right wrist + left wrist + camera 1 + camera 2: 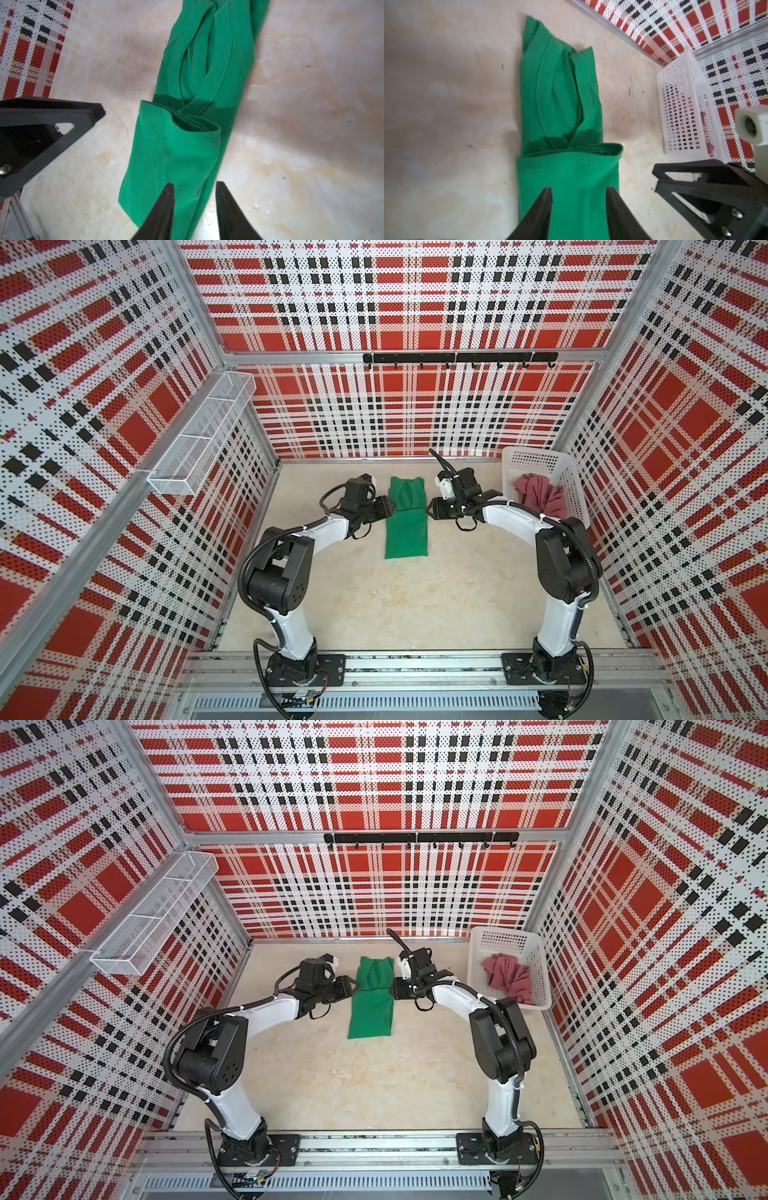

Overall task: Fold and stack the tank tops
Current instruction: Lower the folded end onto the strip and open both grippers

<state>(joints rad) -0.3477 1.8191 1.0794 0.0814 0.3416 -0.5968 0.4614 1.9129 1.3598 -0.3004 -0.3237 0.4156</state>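
Basket (530, 462), white, sits at the right of both top views, holding the crumpled pink tank top (540, 497); my right arm (515, 512) covers the basket's lower edge. Mid-frame on the surface (415, 597) lies the green tank top (406, 531), folded narrow, hem doubled back. My left claw (579, 190) and right claw (194, 185) flank it, both spread, pinching nothing. The right wrist view cuts off its strap ends; the left wrist view shows the pink one only as specks through the basket wall.

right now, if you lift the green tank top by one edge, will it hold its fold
Probably floppy: the green tank top lies in thin soft layers, so it would likely sag and unfold. Pushed, it may bunch rather than slide; its folded edge curls up loosely.
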